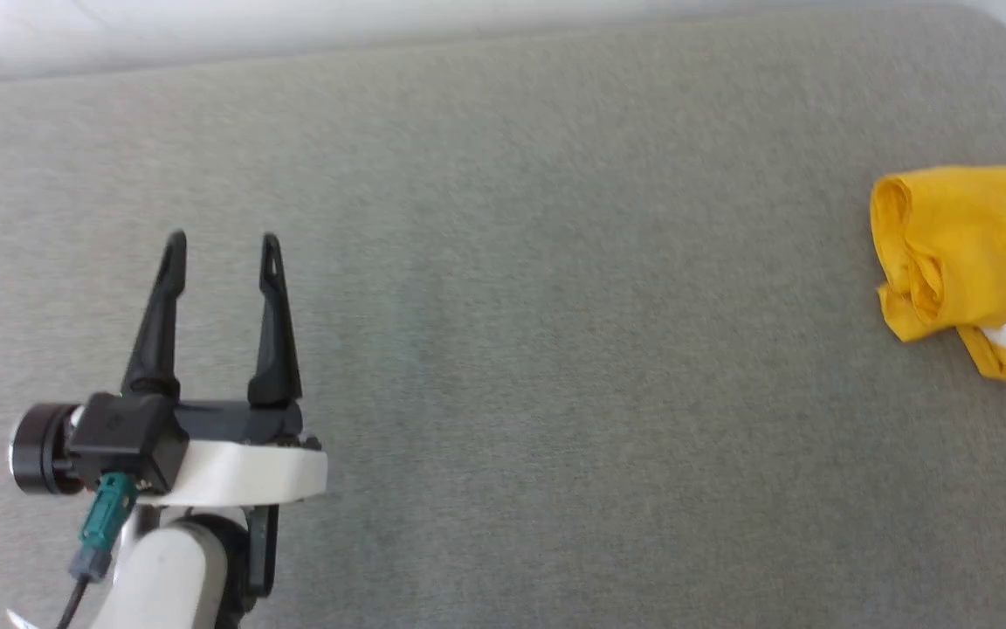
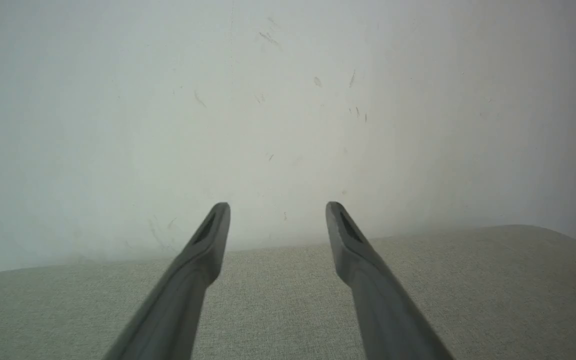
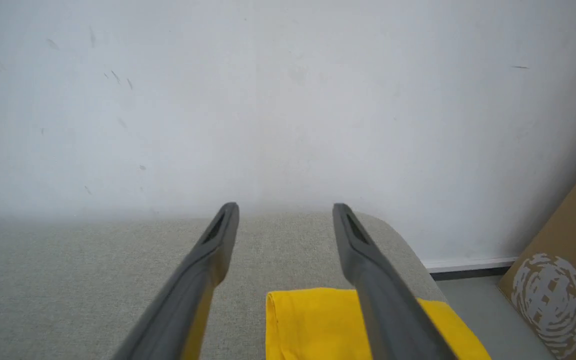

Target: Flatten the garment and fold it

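The garment [image 1: 948, 249] lies in a rumpled yellow heap near the right end of the grey cloth surface [image 1: 555, 349]. The right gripper [image 3: 285, 215] hangs over it, jaws apart and gripping nothing. The left gripper [image 1: 222, 249] hovers well apart from it, jaws likewise spread and empty.

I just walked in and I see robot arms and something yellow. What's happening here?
A two-armed robot is working on a yellow garment, which lies bundled up on itself near the right end of a grey padded surface. The right gripper hangs over it with its fingers apart, holding nothing. The left gripper is open too, off to the side over bare grey fabric, well away from the garment. Nothing is spread flat yet.
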